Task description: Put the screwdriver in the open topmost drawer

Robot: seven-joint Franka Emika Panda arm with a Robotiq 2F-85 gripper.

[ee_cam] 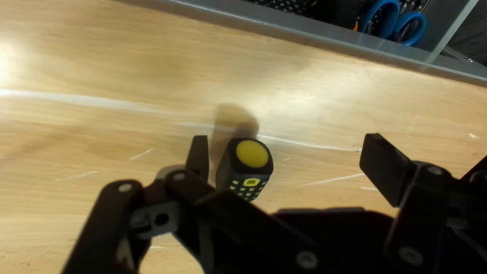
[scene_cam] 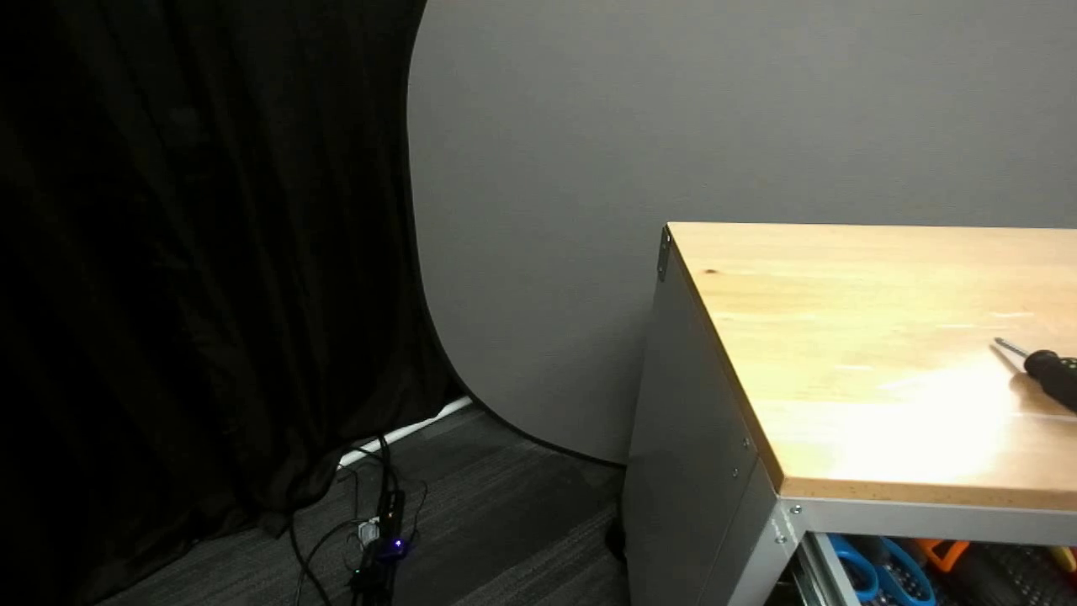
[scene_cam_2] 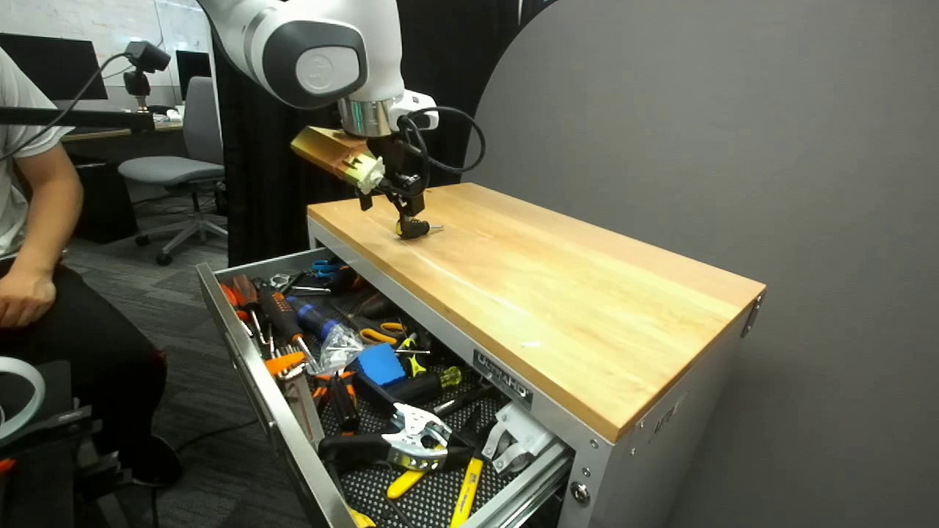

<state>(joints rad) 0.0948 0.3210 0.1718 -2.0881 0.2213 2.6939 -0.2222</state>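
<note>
The screwdriver (scene_cam_2: 416,229) lies on the wooden tabletop near its far front corner in an exterior view. Its thin shaft and part of its black handle (scene_cam: 1053,379) show in an exterior view. In the wrist view its black handle with a yellow end cap (ee_cam: 245,163) lies between the spread fingers, close to the left finger and well apart from the right one. My gripper (ee_cam: 289,160) is open and points down over it; it also shows in an exterior view (scene_cam_2: 387,208). The shaft is hidden in the wrist view. The topmost drawer (scene_cam_2: 253,389) is pulled open below the tabletop.
The drawer holds many tools, among them a large clamp (scene_cam_2: 418,436), a blue block (scene_cam_2: 380,364) and blue-handled scissors (scene_cam: 879,572). The tabletop's front edge (ee_cam: 304,36) lies between the screwdriver and the drawer. A person (scene_cam_2: 37,242) sits beside the drawer.
</note>
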